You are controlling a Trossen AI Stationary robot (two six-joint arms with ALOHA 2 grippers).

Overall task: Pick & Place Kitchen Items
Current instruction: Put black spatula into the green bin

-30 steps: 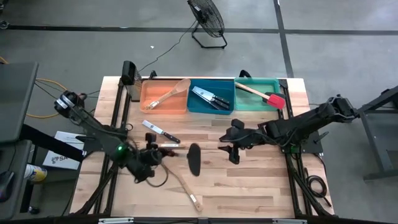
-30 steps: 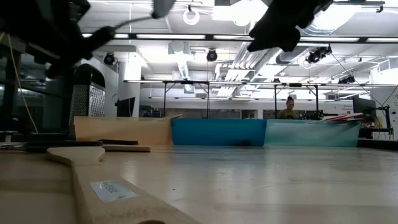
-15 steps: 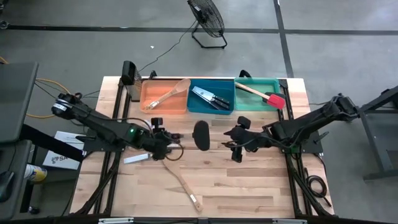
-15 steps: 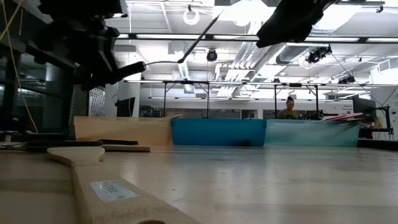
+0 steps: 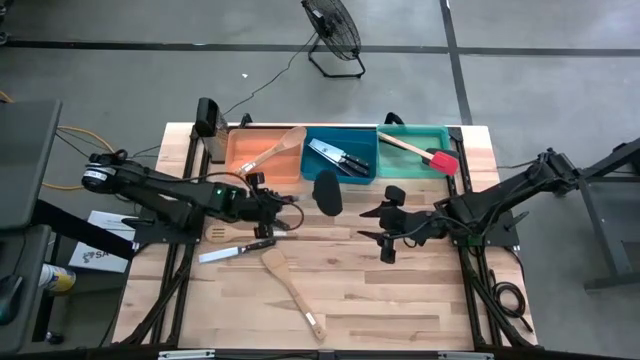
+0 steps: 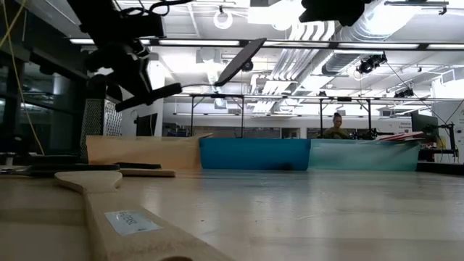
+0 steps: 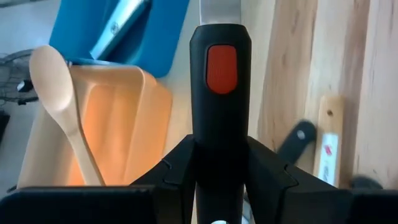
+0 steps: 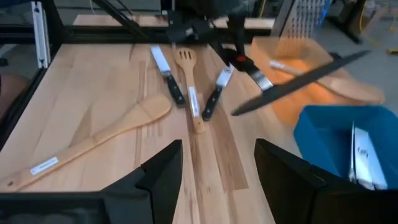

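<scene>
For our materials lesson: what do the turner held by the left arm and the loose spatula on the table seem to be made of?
Turner: black handle that looks like matte plastic with a red inset, a bright steel-looking neck, and a dark head, plastic or nylon by its dull look; held in the left gripper, jaws closed on it.
Spatula: pale unfinished wood, visible grain, paper label on the handle.

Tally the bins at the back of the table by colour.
orange bin: 1
blue bin: 1
green bin: 1
total: 3
</scene>
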